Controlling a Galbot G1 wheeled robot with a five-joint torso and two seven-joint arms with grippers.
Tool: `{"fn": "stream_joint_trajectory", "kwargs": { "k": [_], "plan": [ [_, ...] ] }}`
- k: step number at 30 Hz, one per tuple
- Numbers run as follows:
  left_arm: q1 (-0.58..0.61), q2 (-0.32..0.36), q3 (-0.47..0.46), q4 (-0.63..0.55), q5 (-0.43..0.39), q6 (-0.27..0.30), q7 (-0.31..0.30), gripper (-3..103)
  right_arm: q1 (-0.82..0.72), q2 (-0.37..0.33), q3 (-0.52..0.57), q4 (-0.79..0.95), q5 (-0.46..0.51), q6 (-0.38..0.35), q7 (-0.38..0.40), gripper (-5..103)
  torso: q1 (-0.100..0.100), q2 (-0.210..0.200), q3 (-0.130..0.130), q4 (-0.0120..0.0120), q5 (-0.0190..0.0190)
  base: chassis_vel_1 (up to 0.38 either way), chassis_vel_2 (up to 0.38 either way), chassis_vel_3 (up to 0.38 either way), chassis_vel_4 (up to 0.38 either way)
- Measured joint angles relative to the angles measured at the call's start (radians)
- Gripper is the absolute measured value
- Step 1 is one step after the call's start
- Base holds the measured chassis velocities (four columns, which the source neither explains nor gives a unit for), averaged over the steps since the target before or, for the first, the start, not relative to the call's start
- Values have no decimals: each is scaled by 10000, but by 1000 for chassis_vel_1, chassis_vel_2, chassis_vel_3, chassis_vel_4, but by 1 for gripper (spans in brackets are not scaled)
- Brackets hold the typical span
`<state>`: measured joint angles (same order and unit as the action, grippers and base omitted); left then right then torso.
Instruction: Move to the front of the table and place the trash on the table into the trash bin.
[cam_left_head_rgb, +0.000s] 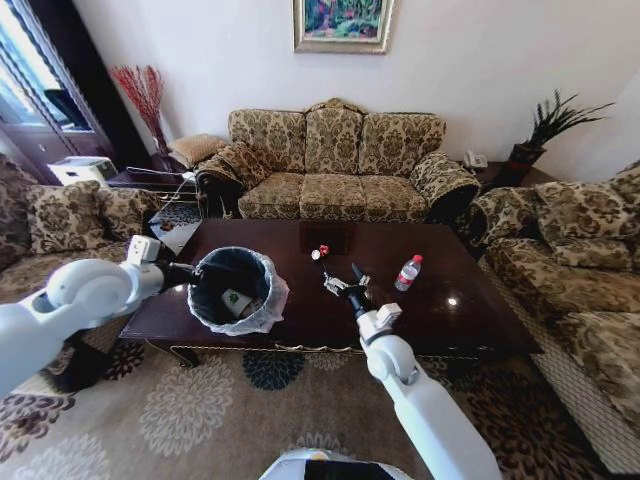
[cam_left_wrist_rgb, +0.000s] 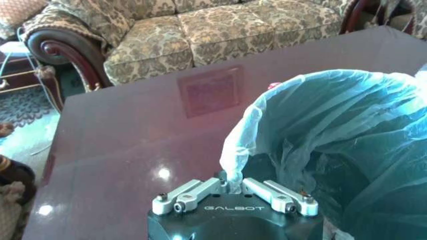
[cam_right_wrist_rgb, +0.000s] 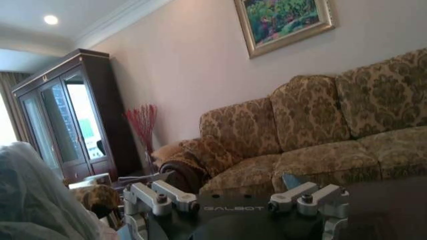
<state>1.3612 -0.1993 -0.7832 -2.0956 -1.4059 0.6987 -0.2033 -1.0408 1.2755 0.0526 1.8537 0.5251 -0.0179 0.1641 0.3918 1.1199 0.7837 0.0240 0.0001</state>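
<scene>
The trash bin (cam_left_head_rgb: 236, 290), black with a whitish bag puffed around its rim, stands on the left part of the glossy dark brown table (cam_left_head_rgb: 450, 320). My left gripper (cam_left_head_rgb: 188, 270) is shut on the bag's rim at the bin's left side; in the left wrist view its fingers (cam_left_wrist_rgb: 233, 186) pinch the plastic of the bin (cam_left_wrist_rgb: 347, 145). A white and green piece lies inside the bin. A small red-and-white scrap (cam_left_head_rgb: 320, 252) lies at the table's middle. A clear red-capped water bottle (cam_left_head_rgb: 407, 272) lies to the right. My right gripper (cam_left_head_rgb: 346, 280) hovers open over the table between bin and bottle, holding nothing.
A patterned sofa (cam_left_head_rgb: 335, 165) stands behind the table, with armchairs at left (cam_left_head_rgb: 60, 220) and right (cam_left_head_rgb: 580, 260). A small side table (cam_left_head_rgb: 150, 180) sits at the back left. Patterned carpet (cam_left_head_rgb: 200, 410) covers the floor in front. The bag's edge (cam_right_wrist_rgb: 33, 200) shows in the right wrist view.
</scene>
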Motion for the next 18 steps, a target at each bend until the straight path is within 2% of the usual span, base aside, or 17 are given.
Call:
{"fn": "stream_joint_trajectory", "kwargs": {
  "k": [7,13,17,18],
  "plan": [
    [-3,-54,11,-83,30,-6,13,0,45,145,-66,-194,-30,156,-30,100,-4,2,-2,-1,-2,-103,80,92,-102],
    [-29,-31,12,-82,36,-41,48,0,120,270,-116,-528,-9,213,-15,100,2,1,1,-6,-3,-213,225,230,-230],
    [-52,-13,-7,-60,68,-88,76,0,422,618,-60,-1512,-30,219,-57,100,6,0,2,-1,0,-261,259,241,-261],
    [-58,25,-15,-72,72,-98,81,0,662,902,50,-2166,-378,216,-168,100,13,-2,4,-5,0,-181,178,113,-146]
  ]
}}
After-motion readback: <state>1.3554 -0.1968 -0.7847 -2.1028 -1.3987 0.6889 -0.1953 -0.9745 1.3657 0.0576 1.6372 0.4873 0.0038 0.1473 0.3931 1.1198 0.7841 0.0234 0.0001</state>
